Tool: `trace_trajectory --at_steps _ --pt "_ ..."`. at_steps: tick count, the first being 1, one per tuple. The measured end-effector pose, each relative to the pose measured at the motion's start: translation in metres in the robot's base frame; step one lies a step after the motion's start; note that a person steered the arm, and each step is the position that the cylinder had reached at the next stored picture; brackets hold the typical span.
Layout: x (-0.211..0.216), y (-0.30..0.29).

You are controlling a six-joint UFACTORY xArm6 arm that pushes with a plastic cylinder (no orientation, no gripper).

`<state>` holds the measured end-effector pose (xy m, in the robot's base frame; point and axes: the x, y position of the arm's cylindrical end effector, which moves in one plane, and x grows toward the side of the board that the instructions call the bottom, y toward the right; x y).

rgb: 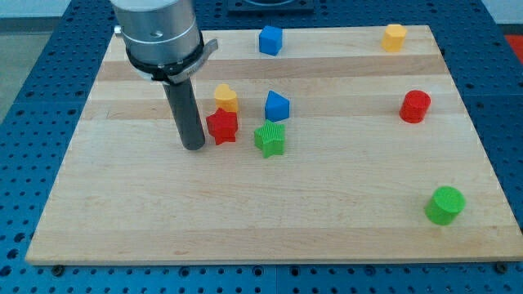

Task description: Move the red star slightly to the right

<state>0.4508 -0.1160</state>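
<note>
The red star (221, 126) lies on the wooden board (270, 220), left of the board's middle. My tip (194, 147) rests on the board just to the view's left of the red star, very close to it or touching its left edge. A yellow block (226, 98) sits right behind the star, toward the view's top. A blue block with a pointed top (276, 106) is to the star's upper right. A green star (269, 139) is to its right, a small gap away.
A blue cube (270, 39) sits at the top middle. A yellow block (394, 37) is at the top right. A red cylinder (415, 106) is at the right. A green cylinder (445, 204) is at the lower right. A blue pegboard surrounds the board.
</note>
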Motion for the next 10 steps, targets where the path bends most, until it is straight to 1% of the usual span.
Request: trace_trajectory --at_steps 1,2,7,8,10 --pt "-0.013 0.000" --pt "-0.017 0.000" --pt "-0.014 0.014" --pt "-0.001 0.014" --pt "0.005 0.014"
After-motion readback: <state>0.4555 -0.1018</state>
